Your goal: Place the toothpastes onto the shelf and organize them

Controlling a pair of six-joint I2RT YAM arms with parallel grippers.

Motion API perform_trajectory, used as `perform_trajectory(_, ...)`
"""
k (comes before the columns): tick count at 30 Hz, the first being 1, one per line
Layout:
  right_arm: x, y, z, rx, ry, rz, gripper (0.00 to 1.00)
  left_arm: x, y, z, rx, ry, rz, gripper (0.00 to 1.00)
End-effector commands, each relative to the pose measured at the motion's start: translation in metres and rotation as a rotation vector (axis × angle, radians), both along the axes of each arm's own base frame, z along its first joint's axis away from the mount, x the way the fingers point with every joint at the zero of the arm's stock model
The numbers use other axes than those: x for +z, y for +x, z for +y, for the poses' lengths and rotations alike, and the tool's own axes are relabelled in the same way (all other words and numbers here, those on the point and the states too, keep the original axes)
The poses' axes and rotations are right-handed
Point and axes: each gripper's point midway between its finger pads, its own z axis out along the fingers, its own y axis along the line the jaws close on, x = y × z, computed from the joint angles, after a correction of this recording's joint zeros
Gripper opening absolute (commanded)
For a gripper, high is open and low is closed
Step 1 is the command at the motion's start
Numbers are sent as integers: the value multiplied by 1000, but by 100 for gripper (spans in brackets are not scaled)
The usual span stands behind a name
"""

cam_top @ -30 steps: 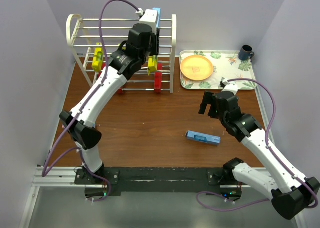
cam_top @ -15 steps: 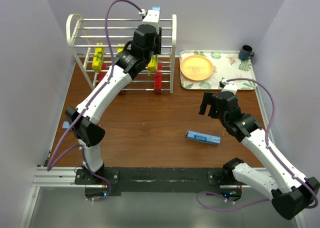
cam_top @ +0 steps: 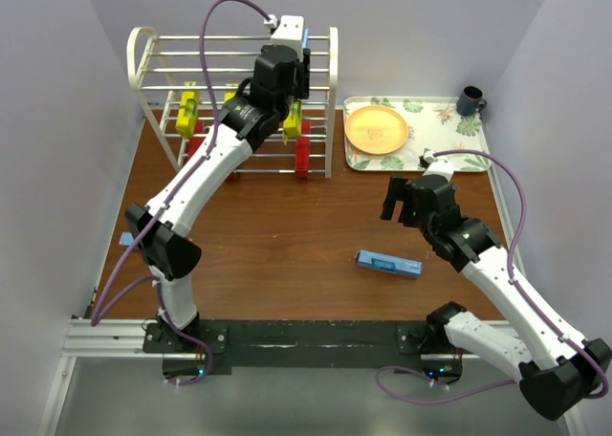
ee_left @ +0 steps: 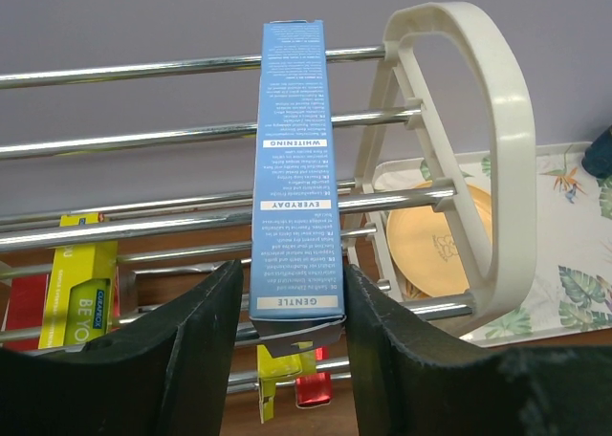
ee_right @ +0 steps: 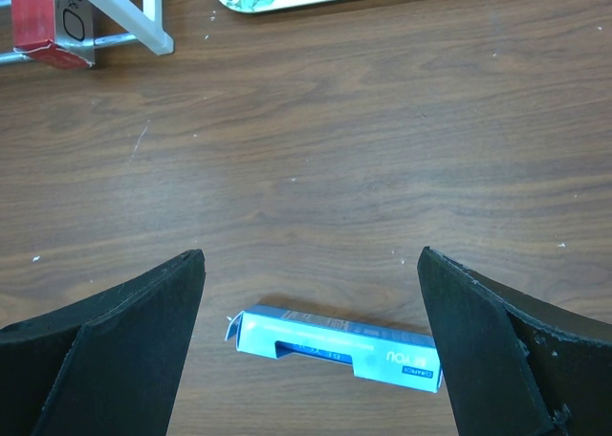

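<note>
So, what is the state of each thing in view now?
Left end effector, around blue carton; grip unclear.
Blue carton, lying across shelf top bars.
Right end effector, open, empty.
Table carton, lying flat.
Yellow cartons, on middle tier.
Red cartons, on bottom tier.
Mug, upright.

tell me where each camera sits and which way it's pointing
Top external: above and behind the bases, looking down on the table; both arms show.
Left wrist: faces the upper bars of the shelf; the left end effector flanks a blue toothpaste lying across them.
Right wrist: looks down; the right end effector, open, frames a flat blue toothpaste.
Shared: top and right wrist both show the flat toothpaste.
</note>
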Motion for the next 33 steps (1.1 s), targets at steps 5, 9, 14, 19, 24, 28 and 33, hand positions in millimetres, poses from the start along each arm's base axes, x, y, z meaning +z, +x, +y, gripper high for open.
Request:
perform_trajectory(5, 11, 0, -2, 3, 1, -27, 98, 30, -6, 4, -12, -63, -69, 66)
perform_trajectory(9, 13, -2, -2, 11, -3, -20, 98, 57, -22, 11, -32, -104, -124, 78)
perform_trajectory(14, 12, -7, -6, 1, -9, -8, 98, 77, -46, 14, -117, -117, -188, 92)
perform_trajectory(19, 8, -12, -12, -37, -10, 13, 98, 91, -89, 20, -260, -74, -289, 96)
perform_trajectory(24, 18, -12, -16, -66, 0, -13, 98, 61, -143, 5, -551, 69, -347, 98)
perform_trajectory(28, 36, -9, -20, -80, 3, -70, 98, 25, -188, -8, -787, 130, -373, 100)
perform_trajectory(33, 48, -5, -20, -68, -11, -97, 98, -45, -235, -25, -1059, 143, -313, 100)
